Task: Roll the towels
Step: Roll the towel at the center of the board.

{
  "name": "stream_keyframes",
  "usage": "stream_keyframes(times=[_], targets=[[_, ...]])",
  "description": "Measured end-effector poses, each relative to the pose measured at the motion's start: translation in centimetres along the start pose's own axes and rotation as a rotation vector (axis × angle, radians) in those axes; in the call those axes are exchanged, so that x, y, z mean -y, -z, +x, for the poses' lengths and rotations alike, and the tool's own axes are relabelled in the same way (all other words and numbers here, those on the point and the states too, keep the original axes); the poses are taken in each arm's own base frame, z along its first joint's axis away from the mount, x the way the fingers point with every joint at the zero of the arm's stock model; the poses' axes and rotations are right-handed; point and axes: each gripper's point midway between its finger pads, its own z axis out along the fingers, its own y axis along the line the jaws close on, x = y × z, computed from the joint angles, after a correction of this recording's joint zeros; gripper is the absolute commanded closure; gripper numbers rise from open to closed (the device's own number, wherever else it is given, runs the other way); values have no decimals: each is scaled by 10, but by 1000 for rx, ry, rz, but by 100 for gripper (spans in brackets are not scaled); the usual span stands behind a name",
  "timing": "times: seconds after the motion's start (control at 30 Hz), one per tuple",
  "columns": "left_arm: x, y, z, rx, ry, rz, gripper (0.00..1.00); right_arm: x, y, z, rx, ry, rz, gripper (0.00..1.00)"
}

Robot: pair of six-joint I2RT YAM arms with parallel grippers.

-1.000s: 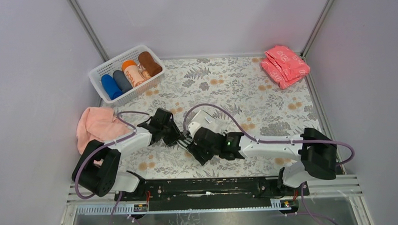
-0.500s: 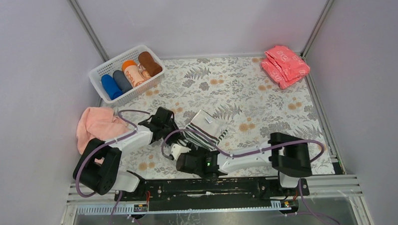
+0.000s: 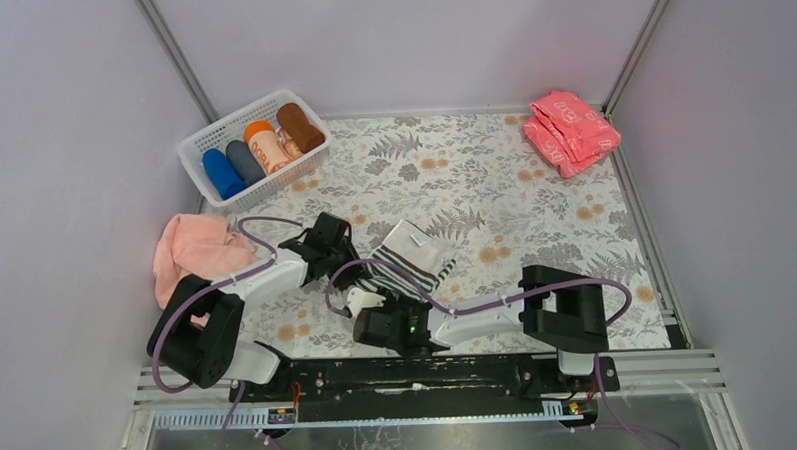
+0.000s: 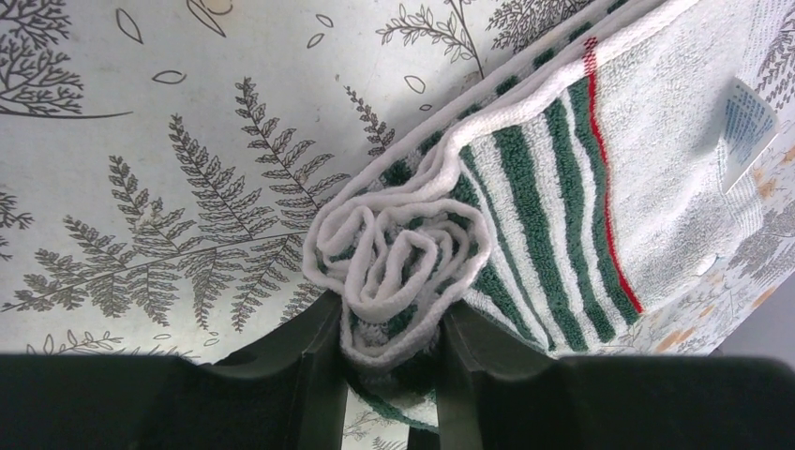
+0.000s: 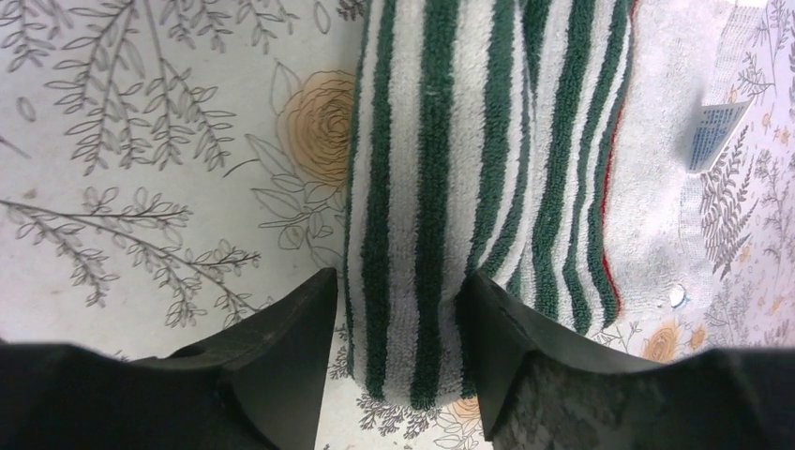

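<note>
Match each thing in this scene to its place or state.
Things:
1. green-and-white striped terry towel
2. pale pink soft towel
3. white plastic slatted basket
4. coral-pink folded cloth stack

Places or states:
A. far right corner
B. holds rolled towels
C. partly rolled, near the middle
D. crumpled at the left edge

Pairs: 1-C, 2-D, 3-B, 4-A

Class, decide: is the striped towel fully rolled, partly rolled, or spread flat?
Partly rolled. One end of the striped towel is coiled in a spiral, pinched in the left pincer; the rest lies flat, label showing.
</note>
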Motion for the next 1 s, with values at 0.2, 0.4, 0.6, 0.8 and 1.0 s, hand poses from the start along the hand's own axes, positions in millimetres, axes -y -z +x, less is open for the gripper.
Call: stream_keyframes(times=[0.2, 0.4, 0.6, 0.8, 1.0], targets=[[0, 1, -1, 2, -16, -17, 69, 10, -5, 6, -15, -73, -20, 69], [-2, 3, -1, 1, -19, -31, 66, 7, -3, 3, -2, -143, -123, 87], [-11, 16, -1, 26, -31, -66, 50, -2, 3, -10, 50, -270, -352, 96], [-11, 37, -13, 107, -30, -54, 34, 1, 8, -11, 78, -453, -593, 97], [-5, 52, -20, 158, -21, -20, 24, 2, 8, -10, 101, -638, -798, 97]])
